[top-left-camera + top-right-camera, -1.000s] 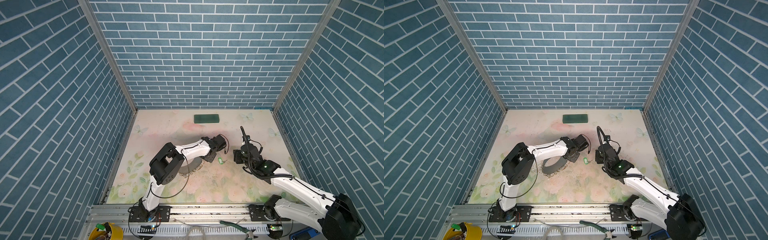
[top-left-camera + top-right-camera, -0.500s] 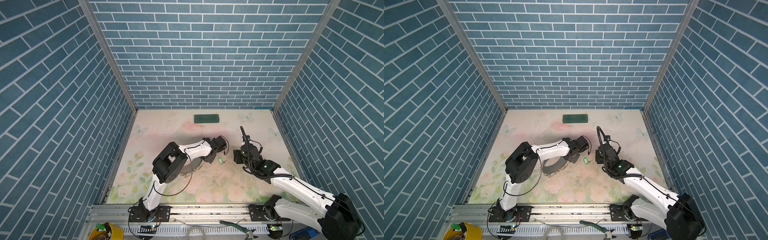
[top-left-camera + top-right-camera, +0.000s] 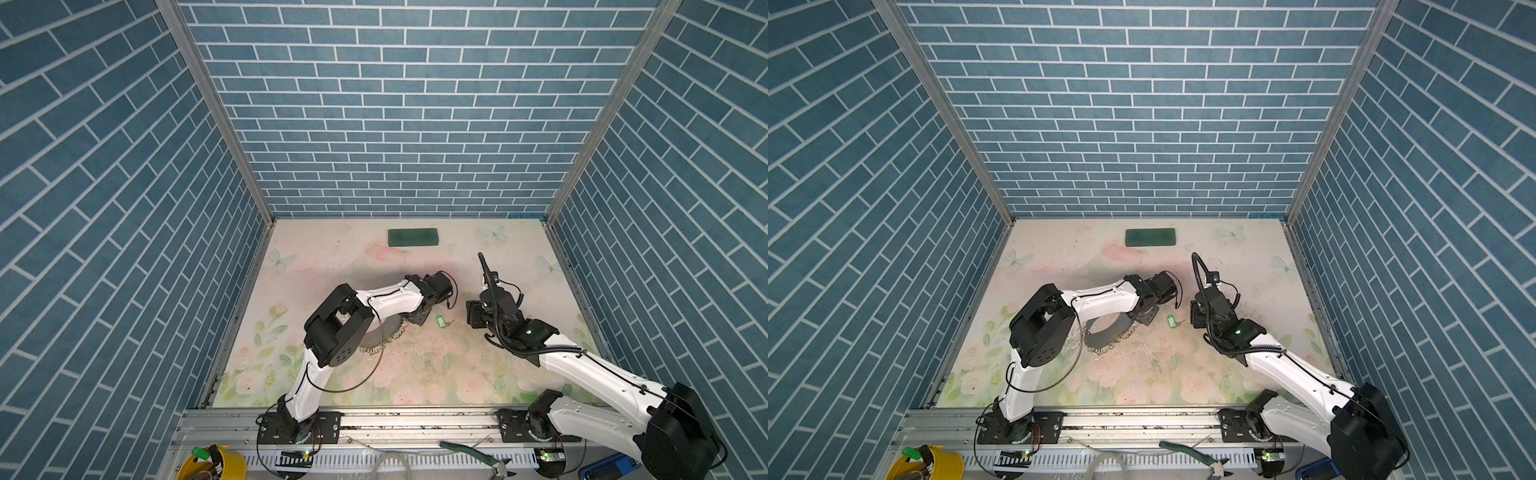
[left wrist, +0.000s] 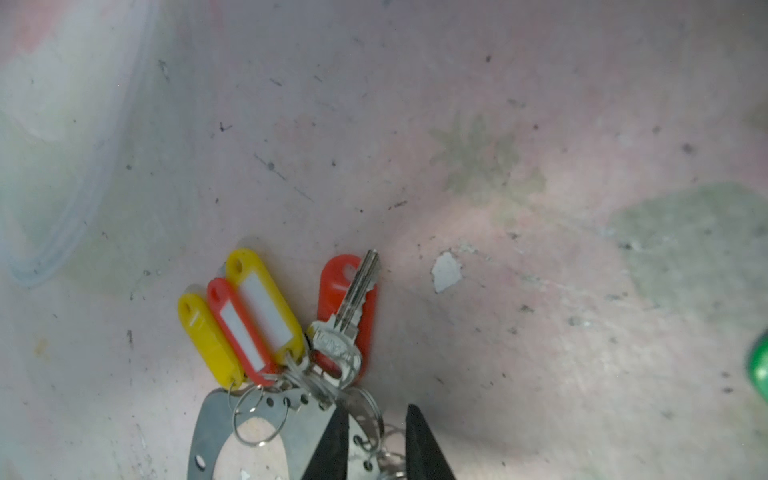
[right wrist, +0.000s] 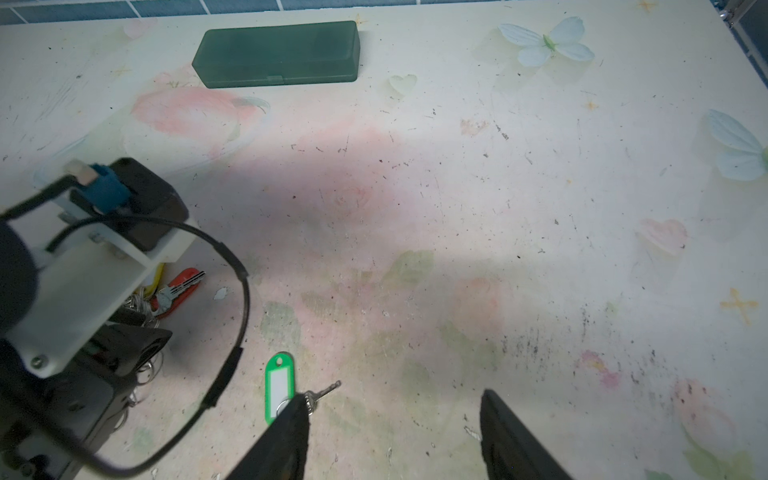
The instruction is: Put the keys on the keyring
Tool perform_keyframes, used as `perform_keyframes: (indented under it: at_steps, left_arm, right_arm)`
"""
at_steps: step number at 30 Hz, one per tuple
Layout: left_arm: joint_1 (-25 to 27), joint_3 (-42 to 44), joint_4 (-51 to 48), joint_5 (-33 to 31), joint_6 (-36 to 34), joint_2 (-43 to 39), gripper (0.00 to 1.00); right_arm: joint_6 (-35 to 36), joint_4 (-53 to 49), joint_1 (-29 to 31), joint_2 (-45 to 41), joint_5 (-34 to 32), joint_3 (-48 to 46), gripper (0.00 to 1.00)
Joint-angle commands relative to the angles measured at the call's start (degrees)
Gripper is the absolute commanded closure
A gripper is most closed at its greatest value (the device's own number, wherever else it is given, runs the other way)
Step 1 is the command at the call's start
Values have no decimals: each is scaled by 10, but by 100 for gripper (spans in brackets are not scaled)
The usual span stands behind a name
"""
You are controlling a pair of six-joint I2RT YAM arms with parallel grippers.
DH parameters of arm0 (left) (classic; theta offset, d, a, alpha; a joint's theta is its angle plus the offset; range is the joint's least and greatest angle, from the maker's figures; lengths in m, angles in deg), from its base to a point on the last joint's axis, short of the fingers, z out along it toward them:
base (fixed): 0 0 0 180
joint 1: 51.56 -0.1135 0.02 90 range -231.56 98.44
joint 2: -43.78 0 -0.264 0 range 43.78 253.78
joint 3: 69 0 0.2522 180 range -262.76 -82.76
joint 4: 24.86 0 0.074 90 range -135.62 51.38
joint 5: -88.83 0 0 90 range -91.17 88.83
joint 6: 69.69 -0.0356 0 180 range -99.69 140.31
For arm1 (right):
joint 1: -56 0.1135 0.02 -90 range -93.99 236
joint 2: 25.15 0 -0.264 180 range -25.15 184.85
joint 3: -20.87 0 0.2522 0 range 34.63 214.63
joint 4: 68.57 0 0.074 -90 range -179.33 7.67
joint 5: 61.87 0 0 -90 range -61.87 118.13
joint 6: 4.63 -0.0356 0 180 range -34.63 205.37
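On the flowered table point(image 3: 415, 374) we see the keyring point(image 4: 210, 419) lying under our left gripper point(image 4: 376, 440), its jaws narrowly parted. Our right gripper point(image 5: 395, 436) stands spread wide, with the green-tagged key point(image 5: 279, 388) at one jaw's tip.

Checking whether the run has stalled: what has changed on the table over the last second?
Hardly anything. The elbow of the left arm edged slightly rightward in both top views; the left gripper stayed at the rim of the keyring. No grasp or release shows. The green-tagged key, the open right gripper beside it and the green case stayed put.
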Motion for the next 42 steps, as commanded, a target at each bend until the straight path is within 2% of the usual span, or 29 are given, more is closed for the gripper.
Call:
perform_keyframes:
  at_steps: [1, 6, 13, 26, 33, 42]
  left_arm:
    - [2, 17, 4, 9, 3, -34, 66]
    - [3, 27, 3, 17, -1, -36, 64]
    - [9, 53, 16, 55, -29, -47, 67]
    - [0, 61, 25, 57, -32, -28, 62]
    - [-8, 57, 35, 85, -39, -24, 70]
    - [-8, 70, 30, 84, -34, -51, 75]
  right_arm:
    - [-23, -4, -2, 6, -1, 0, 34]
    - [-23, -2, -2, 11, 4, 3, 34]
    - [-24, -9, -3, 4, -1, 3, 34]
    - [-25, -12, -3, 1, 1, 1, 34]
    - [-26, -15, -3, -3, -1, 0, 35]
    - [-26, -13, -3, -1, 0, -1, 34]
